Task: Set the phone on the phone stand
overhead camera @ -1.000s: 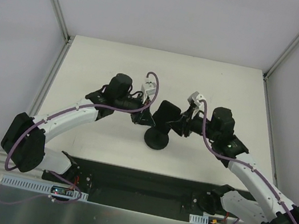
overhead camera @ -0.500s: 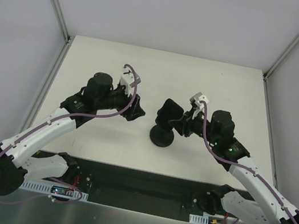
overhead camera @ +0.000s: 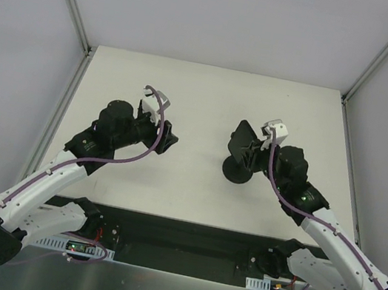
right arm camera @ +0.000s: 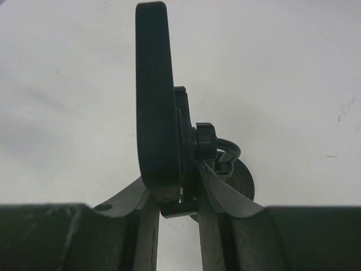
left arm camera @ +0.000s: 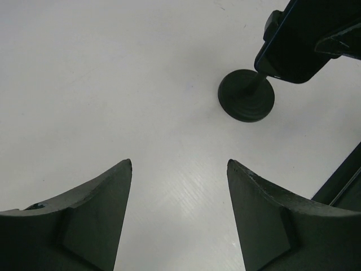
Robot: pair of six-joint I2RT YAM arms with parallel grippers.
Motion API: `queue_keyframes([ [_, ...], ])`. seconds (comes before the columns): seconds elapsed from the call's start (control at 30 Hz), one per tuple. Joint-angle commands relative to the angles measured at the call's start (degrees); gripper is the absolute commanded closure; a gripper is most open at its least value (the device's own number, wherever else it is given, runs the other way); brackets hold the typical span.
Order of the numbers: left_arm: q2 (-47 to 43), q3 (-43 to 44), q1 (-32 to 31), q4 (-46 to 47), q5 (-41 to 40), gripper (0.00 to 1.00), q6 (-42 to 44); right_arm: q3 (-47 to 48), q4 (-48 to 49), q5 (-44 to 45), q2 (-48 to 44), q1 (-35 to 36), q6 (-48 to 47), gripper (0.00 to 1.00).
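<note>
The phone [overhead camera: 242, 140] is a black slab sitting in the cradle of the phone stand [overhead camera: 236, 173], right of the table's middle. In the right wrist view the phone [right arm camera: 153, 96] is edge-on and upright, backed by the cradle [right arm camera: 186, 141], with the disc base [right arm camera: 243, 180] behind. My right gripper [right arm camera: 179, 186] is shut on the phone's lower end, with the cradle also between the fingers. My left gripper [overhead camera: 168, 143] stands open and holds nothing, well to the left. In its wrist view, that gripper [left arm camera: 179, 164] faces the phone [left arm camera: 304, 39] and the stand's base [left arm camera: 246, 95].
A black mounting rail [overhead camera: 178, 236] runs along the table's near edge between the arm bases. White walls and metal frame posts [overhead camera: 79, 27] close in the table on three sides.
My left gripper opened and drew back to the left, away from the phone. My right gripper moved right, and the phone and stand moved right with it.
</note>
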Motion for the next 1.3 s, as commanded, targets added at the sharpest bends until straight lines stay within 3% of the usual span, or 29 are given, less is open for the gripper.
queue_keyframes([
  [0.0, -0.85, 0.05, 0.43, 1.68, 0.65, 0.34, 0.31, 1.71, 1.94, 3.0, -0.3, -0.73, -1.43, 1.0],
  [0.07, -0.86, -0.04, 0.43, 1.86, 1.28, 0.34, 0.22, 3.11, 1.51, -5.97, 0.67, -1.42, -6.16, 1.0],
  [0.1, -0.85, 0.05, 0.43, 1.77, 2.58, 0.34, 0.22, 4.08, 0.46, -14.89, 1.11, -1.6, -8.28, 1.0],
  [0.2, -1.2, -0.03, 0.43, 2.73, 5.84, 0.34, 0.31, 6.55, -3.5, -27.4, 2.16, -2.48, -13.39, 1.0],
  [0.37, -2.08, -0.3, 0.43, 3.26, 6.29, 0.34, -0.05, 6.46, -8.16, -33.43, 2.95, -4.42, -17.35, 0.97],
  [0.47, -2.0, -0.91, 0.43, 4.14, 8.47, 0.33, -0.74, 6.89, -9.65, -31.6, 3.66, -4.68, -18.31, 0.83],
  [0.5, -1.21, -1.0, 0.35, 4.67, 10.14, 0.33, -0.92, 7.25, -10.09, -31.33, 4.09, -4.77, -18.75, 0.74],
  [0.53, -0.6, -0.92, 0.34, 5.71, 12.16, 0.33, -1.27, 7.51, -10.62, -30.98, 4.36, -4.77, -18.67, 0.53],
  [0.63, 2.04, -0.57, 0.43, 6.95, 21.12, 0.34, -2.77, 7.25, -10.89, -26.16, 3.49, -4.77, -16.22, 0.38],
  [0.73, 2.93, -0.21, 0.43, 6.96, 22.55, 0.34, -3.03, 5.06, -8.88, -20.09, 1.12, -4.59, -10.88, 0.24],
  [0.93, 2.05, -0.39, 0.43, 7.04, 21.49, 0.33, -2.95, -2.93, -3.86, -13.85, -1.79, -4.33, -2.42, 0.13],
  [1.27, 1.17, -1.18, 0.43, 6.96, 18.07, 0.34, -2.68, -3.21, -7.19, 3.01, -1.97, -4.33, 1.46, 0.14],
])
